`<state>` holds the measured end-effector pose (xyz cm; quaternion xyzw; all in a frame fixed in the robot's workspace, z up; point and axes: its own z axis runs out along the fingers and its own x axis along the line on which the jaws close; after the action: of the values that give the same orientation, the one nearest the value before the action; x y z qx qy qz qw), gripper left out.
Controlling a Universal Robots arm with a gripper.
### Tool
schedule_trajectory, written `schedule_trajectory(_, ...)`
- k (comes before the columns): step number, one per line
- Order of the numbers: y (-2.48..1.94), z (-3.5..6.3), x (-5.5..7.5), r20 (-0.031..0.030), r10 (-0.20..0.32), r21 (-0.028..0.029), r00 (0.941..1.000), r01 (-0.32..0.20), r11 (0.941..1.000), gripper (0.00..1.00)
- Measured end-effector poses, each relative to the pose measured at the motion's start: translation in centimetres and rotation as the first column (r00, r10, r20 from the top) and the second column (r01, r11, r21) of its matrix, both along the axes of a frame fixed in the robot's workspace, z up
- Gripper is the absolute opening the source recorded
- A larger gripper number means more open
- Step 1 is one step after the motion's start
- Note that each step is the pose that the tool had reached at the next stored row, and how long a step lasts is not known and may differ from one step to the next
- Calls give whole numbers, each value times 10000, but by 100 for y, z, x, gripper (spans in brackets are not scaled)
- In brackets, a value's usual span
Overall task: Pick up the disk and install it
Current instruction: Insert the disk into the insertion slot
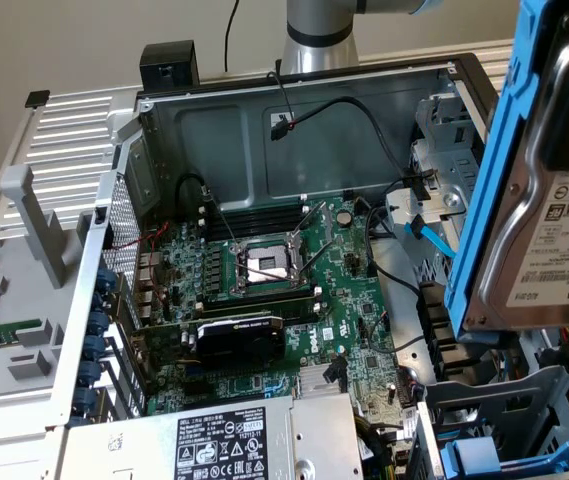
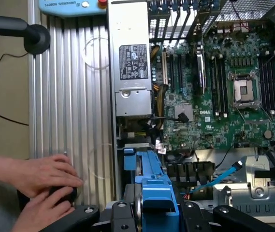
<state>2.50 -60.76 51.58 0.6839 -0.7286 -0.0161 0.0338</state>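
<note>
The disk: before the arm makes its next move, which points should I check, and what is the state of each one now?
1. Grip on the disk by the end effector: ok, it is held up off the open case.
2. Person's hands out of the case: ok, they rest on the ribbed panel beside it.
3. Blue cable clear of the drive cage: cannot tell.
4. Free slot beside the other blue carrier: cannot tell.
</note>
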Motion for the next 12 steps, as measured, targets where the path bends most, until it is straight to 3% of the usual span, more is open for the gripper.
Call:
schedule_trajectory(5, -6, -15, 0, 0, 0, 1, 10000, 0, 10000, 37)
schedule_trajectory(12, -9, -107, 0, 0, -5, 5, 10000, 5, 10000, 37)
